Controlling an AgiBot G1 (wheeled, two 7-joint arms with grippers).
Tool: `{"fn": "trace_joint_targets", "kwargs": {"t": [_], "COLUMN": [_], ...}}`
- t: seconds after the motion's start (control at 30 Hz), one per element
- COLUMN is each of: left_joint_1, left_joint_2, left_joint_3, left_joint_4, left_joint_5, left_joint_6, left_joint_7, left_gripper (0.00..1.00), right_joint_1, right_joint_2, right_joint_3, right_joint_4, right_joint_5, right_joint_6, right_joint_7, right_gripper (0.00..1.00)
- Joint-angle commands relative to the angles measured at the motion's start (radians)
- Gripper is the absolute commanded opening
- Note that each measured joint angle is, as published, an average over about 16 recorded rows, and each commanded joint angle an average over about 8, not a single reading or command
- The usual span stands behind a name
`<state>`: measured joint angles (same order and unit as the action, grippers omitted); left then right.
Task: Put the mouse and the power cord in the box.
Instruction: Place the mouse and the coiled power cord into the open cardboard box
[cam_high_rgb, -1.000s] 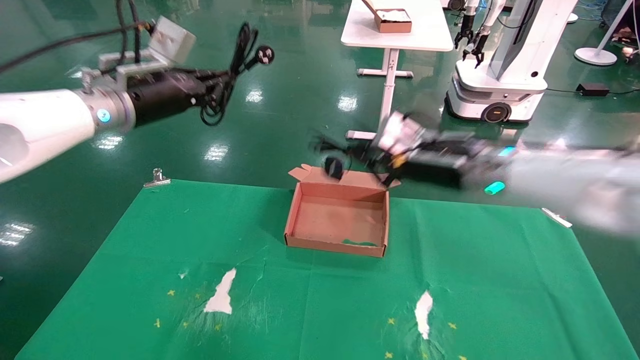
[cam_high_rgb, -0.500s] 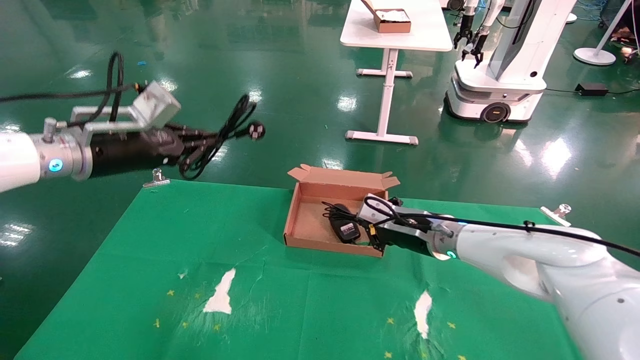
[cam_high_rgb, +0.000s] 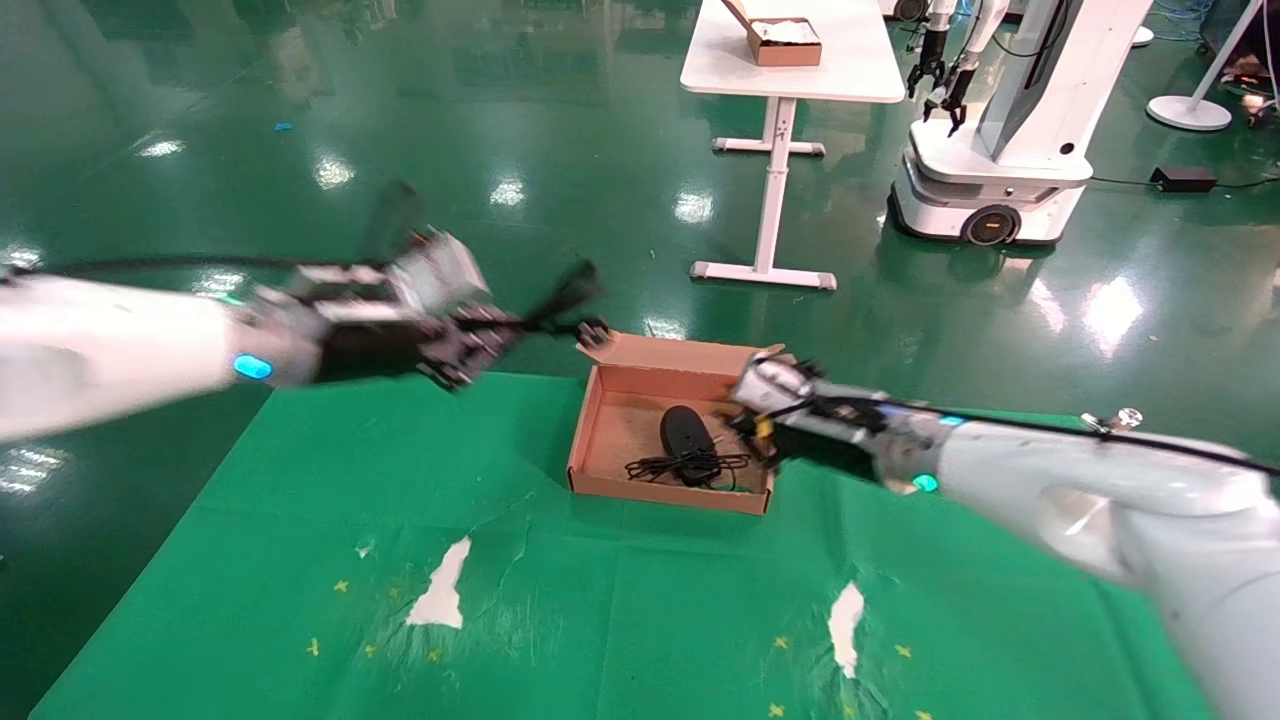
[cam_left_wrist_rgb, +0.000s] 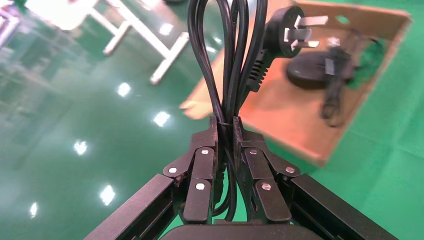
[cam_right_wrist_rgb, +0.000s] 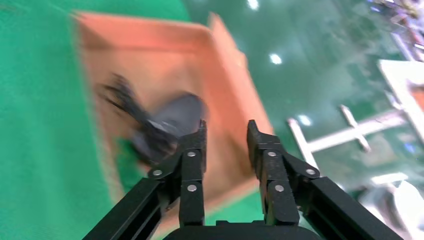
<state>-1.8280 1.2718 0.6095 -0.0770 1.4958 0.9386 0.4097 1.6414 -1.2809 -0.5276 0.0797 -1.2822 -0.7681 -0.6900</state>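
On the green cloth (cam_high_rgb: 620, 600) before us sits the box (cam_high_rgb: 600, 405), shallow and brown, its small flaps along the far edge. Inside it lies the mouse (cam_high_rgb: 683, 431), toward the 3 o'clock half of the floor, with its thin cable bunched against the near wall.

At 3 o'clock of the box, our right gripper (cam_high_rgb: 742, 418) hangs over the box's side wall. From the head view we cannot read its fingers; the right wrist view settles it, showing the two fingers (cam_right_wrist_rgb: 192, 150) spread apart with nothing between them, the mouse (cam_right_wrist_rgb: 172, 122) lying apart from them on the cardboard (cam_right_wrist_rgb: 135, 55).

At 9 to 10 o'clock of the box, raised above the cloth's far edge, our left gripper (cam_high_rgb: 480, 335) carries the power cord (cam_high_rgb: 555, 300), its plug near the box's far left flap. The head view smears this; the left wrist view shows the gripper (cam_left_wrist_rgb: 226, 131) clamped tight on the looped cord (cam_left_wrist_rgb: 220, 75), the pronged plug (cam_left_wrist_rgb: 287, 37) pointing toward the box (cam_left_wrist_rgb: 280, 120) and the mouse (cam_left_wrist_rgb: 312, 70) within.
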Motion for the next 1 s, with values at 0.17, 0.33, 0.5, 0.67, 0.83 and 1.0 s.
{"fn": "trace_joint_targets", "kwargs": {"t": [0.17,0.33,0.5,0.67,0.83,1.0], "left_joint_1": [0.083,0.149,0.174,0.169,0.136,0.102], "left_joint_2": [0.093,0.101,0.103,0.105,0.107,0.107], "left_joint_3": [0.030,0.115,0.218,0.338,0.456,0.552], "left_joint_4": [-0.061,-0.213,-0.331,-0.413,-0.470,-0.496], "left_joint_5": [0.018,0.037,0.043,0.061,0.080,0.068], "left_joint_6": [-0.066,-0.011,-0.028,-0.132,-0.259,-0.356], "left_joint_7": [0.040,0.043,0.002,-0.076,-0.175,-0.308], "left_gripper": [0.00,0.00,0.00,0.00,0.00,0.55], "right_joint_1": [0.076,0.135,0.170,0.195,0.189,0.154], "right_joint_2": [0.106,0.274,0.412,0.499,0.562,0.602], "right_joint_3": [0.026,0.040,0.044,0.029,0.019,0.019], "right_joint_4": [0.006,0.046,0.067,0.118,0.211,0.324], "right_joint_5": [0.034,0.063,0.077,0.056,0.050,0.071], "right_joint_6": [-0.039,-0.347,-0.569,-0.652,-0.734,-0.786], "right_joint_7": [-0.044,-0.048,0.000,0.071,0.151,0.228], "right_gripper": [1.00,1.00,1.00,1.00,1.00,1.00]}}
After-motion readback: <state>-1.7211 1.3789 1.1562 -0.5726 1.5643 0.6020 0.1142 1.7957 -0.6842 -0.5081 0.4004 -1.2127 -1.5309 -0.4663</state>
